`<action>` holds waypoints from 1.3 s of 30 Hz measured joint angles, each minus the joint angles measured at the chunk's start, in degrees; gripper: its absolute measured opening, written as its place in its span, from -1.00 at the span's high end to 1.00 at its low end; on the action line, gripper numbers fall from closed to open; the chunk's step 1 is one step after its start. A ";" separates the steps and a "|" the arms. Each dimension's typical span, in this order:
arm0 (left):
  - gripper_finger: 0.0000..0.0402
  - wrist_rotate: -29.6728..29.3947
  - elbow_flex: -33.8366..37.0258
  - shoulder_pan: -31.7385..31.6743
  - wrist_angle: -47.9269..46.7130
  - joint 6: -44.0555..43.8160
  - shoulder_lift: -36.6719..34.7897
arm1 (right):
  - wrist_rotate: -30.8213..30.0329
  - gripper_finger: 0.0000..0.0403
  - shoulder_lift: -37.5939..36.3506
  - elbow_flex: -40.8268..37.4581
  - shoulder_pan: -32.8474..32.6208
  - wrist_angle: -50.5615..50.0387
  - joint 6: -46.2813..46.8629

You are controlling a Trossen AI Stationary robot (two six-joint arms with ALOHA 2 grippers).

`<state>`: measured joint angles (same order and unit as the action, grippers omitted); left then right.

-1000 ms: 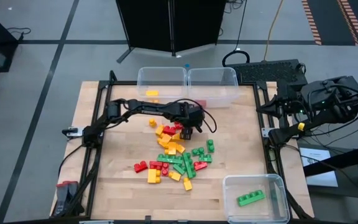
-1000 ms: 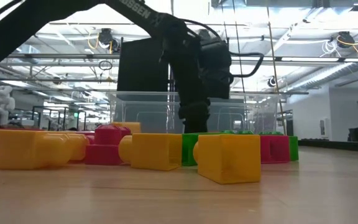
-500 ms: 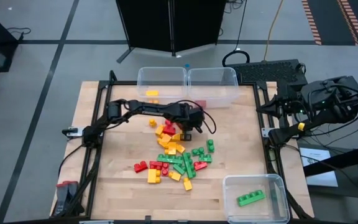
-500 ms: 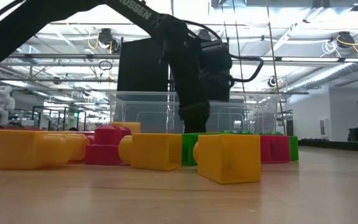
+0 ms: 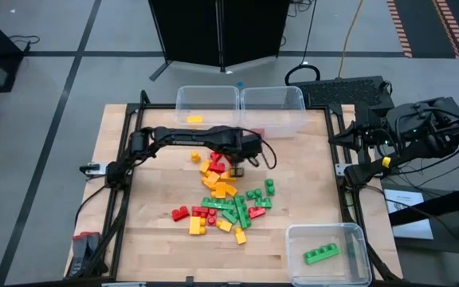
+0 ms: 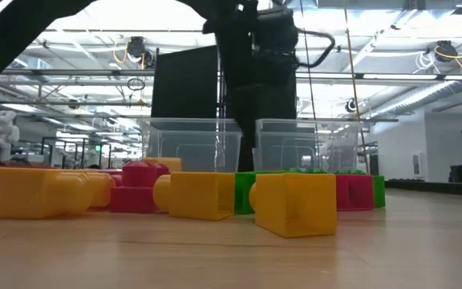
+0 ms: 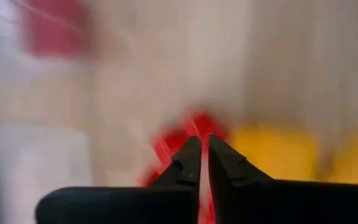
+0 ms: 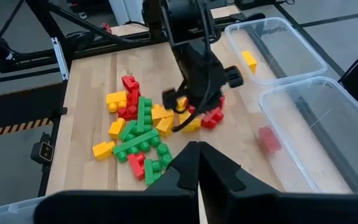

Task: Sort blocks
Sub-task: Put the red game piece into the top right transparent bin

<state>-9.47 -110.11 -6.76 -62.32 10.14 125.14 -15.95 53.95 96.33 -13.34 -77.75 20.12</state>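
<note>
Left gripper (image 5: 238, 165) hangs above the blocks (image 5: 225, 197) heaped mid-worktop, fingers together, nothing in hand. Next move: pick a brick from the heap. Right gripper (image 8: 197, 163), closed, waits off the right edge.

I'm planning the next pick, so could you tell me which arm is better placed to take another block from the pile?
Left. The left gripper hangs directly over the pile of blocks at mid-table, while the right gripper, fingers together, sits off beyond the table's right edge.
</note>
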 joint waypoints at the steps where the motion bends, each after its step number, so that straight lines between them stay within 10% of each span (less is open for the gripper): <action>1: 0.91 1.46 0.03 -0.02 -2.33 1.39 0.37 | 0.55 0.99 0.00 0.02 0.00 -0.01 0.00; 17: -0.28 -0.24 3.04 -0.35 -0.64 22.00 1.71 | 5.85 0.99 0.00 0.02 -0.07 -0.49 -0.24; 39: -0.34 3.03 5.51 -4.31 8.43 29.21 4.10 | 5.82 0.99 -0.07 0.01 -0.07 -1.02 0.12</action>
<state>-6.44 -104.60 -11.08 -53.89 39.35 129.24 -10.13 53.89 96.35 -13.41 -78.76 20.24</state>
